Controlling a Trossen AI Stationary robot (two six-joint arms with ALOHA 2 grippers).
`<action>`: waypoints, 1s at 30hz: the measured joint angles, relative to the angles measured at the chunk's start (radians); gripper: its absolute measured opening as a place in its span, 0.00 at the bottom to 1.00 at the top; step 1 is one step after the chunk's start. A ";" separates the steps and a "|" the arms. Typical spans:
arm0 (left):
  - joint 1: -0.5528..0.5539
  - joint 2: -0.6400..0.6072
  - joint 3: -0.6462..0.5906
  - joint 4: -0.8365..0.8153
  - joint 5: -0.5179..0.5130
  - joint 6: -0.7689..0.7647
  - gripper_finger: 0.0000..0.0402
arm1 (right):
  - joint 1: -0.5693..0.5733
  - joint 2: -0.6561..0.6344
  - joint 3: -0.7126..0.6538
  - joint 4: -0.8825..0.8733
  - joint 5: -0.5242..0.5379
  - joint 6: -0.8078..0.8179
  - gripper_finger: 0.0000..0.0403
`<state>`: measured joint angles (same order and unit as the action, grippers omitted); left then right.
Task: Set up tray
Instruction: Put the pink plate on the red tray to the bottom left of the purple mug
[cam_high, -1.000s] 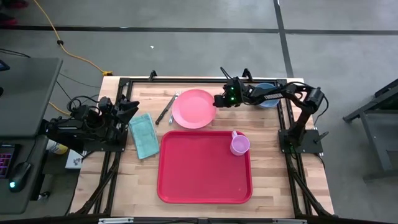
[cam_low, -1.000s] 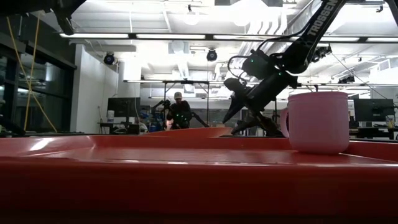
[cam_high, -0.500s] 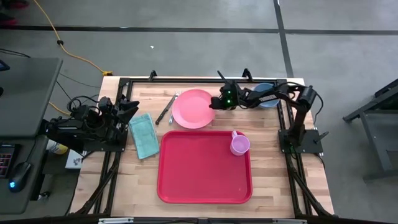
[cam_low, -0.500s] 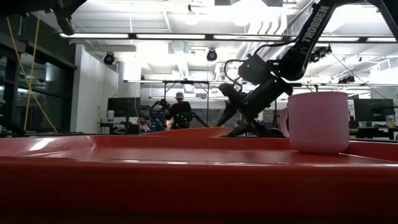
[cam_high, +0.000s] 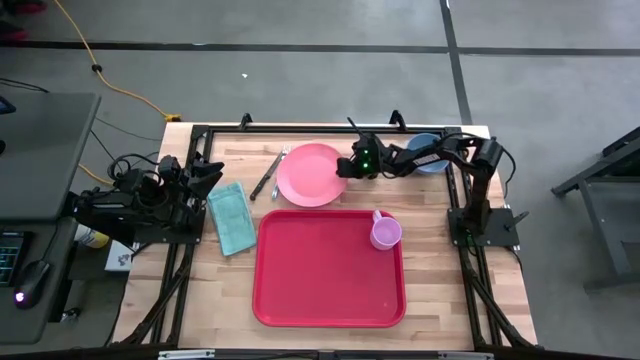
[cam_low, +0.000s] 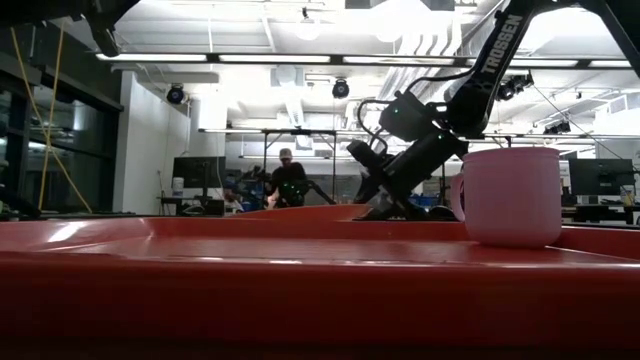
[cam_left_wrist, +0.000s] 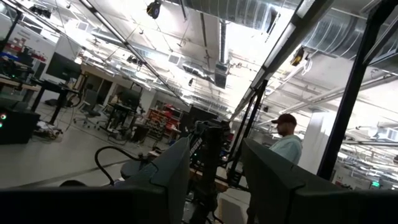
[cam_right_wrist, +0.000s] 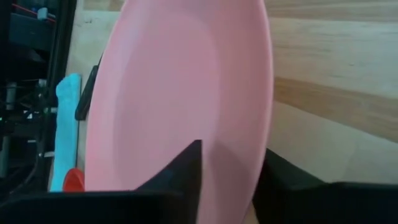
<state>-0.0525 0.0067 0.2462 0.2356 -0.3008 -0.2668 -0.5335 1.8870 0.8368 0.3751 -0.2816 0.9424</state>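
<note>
The right gripper (cam_high: 343, 167) is set astride the near-right rim of the pink plate (cam_high: 311, 174), fingers narrowed but not visibly clamped. The tray (cam_high: 330, 268) lies nearer. A shallow bite risks slippage.

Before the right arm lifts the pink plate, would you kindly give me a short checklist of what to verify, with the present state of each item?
1. Right gripper at the pink plate's rim: ok; in the right wrist view the fingers straddle the edge.
2. Grip firmly closed on the plate: cannot tell.
3. Space on the red tray for the plate: ok; only the pink mug stands on it, in one corner.
4. Fork and knife clear of the plate: not ok, the knife lies beside it but the fork is partly under its rim.
5. Left gripper out of the way: ok, parked at the table's left edge near the teal napkin.
</note>
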 joint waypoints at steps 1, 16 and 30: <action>0.000 0.000 0.000 0.000 0.000 0.000 0.45 | 0.000 0.000 0.000 0.000 0.000 0.000 0.17; 0.000 0.000 0.000 0.000 0.000 0.000 0.45 | 0.001 -0.002 0.001 0.050 -0.030 0.022 0.00; 0.000 0.000 0.000 0.001 -0.001 0.000 0.45 | 0.003 -0.209 0.000 -0.056 -0.011 -0.048 0.00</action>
<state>-0.0525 0.0071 0.2462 0.2366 -0.3019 -0.2672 -0.5301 1.6783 0.8364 0.3192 -0.2923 0.8942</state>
